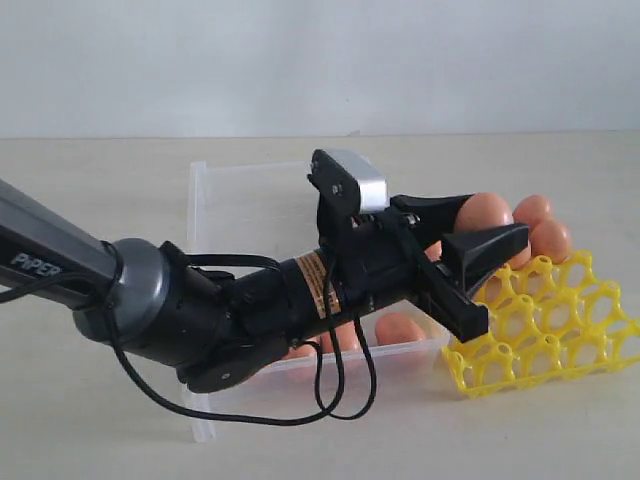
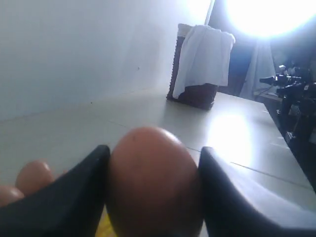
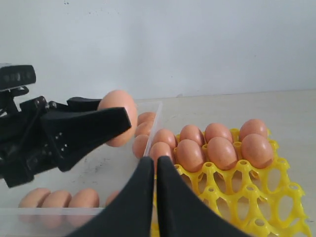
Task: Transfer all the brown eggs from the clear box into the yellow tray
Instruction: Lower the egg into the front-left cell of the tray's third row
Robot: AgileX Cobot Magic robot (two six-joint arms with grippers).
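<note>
My left gripper (image 1: 498, 216) is shut on a brown egg (image 1: 484, 212) and holds it in the air over the gap between the clear box (image 1: 230, 190) and the yellow tray (image 1: 560, 330). Close up, the egg (image 2: 153, 182) fills the space between both black fingers (image 2: 74, 197). Several brown eggs (image 3: 217, 148) sit in the tray's far cups, while its near cups (image 3: 247, 202) are bare. More eggs (image 3: 54, 197) lie in the box. My right gripper (image 3: 155, 162) is shut on nothing, raised at the near side where box and tray meet.
A black cable (image 1: 330, 400) loops down from the left arm over the box's near wall. Across the pale table stand a dark box draped with white cloth (image 2: 202, 64), a glaring lamp (image 2: 266, 15) and dark gear (image 2: 291, 89).
</note>
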